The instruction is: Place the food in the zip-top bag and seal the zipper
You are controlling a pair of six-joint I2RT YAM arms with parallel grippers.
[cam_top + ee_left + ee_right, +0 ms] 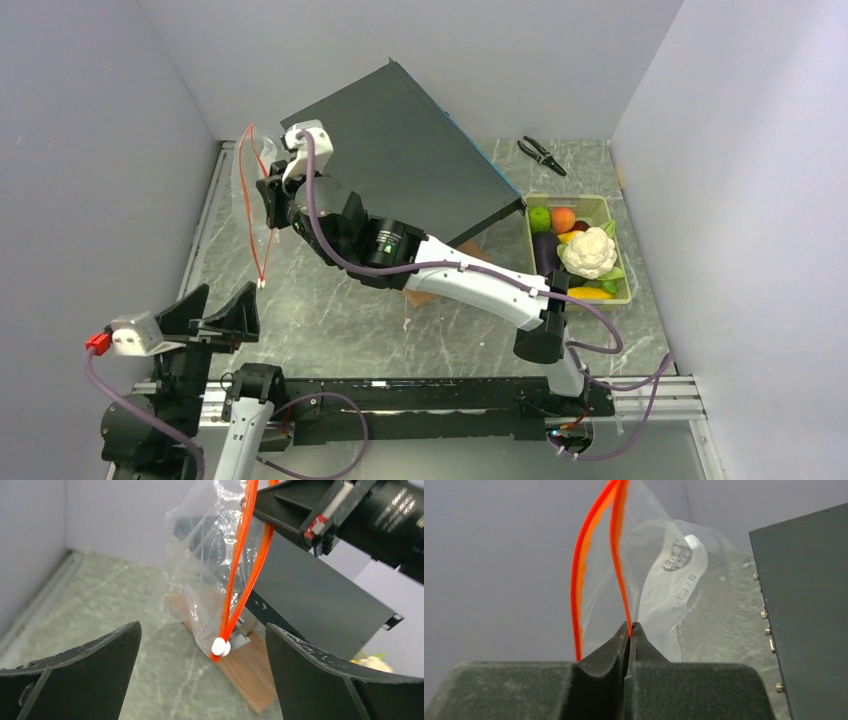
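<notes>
Now finding the left pincer [228,295] at the near left, spread wide and gripping nothing, pointing up the table at the zip-top bag [200,570]. Seeing that bag dangling in the air just beyond it, with the zipper [231,590] running roughly top to bottom and ending in a white slider [220,647] at the low end, nearest the open fingers. Noting the two orange strands parting slightly, and no food showing inside. Moving right: finding the right pincer [630,626] clamped shut on one strand partway along, with the arm reaching diagonally across. Passing a tilted black panel [400,160] with a wooden block [425,297] at its near edge, then pliers [541,155] toward the far wall. Spotting the food [588,252] far right in a green tray [575,199], well apart from the bag. Probably calling for the nearer left pincer to take the free lip.
</notes>
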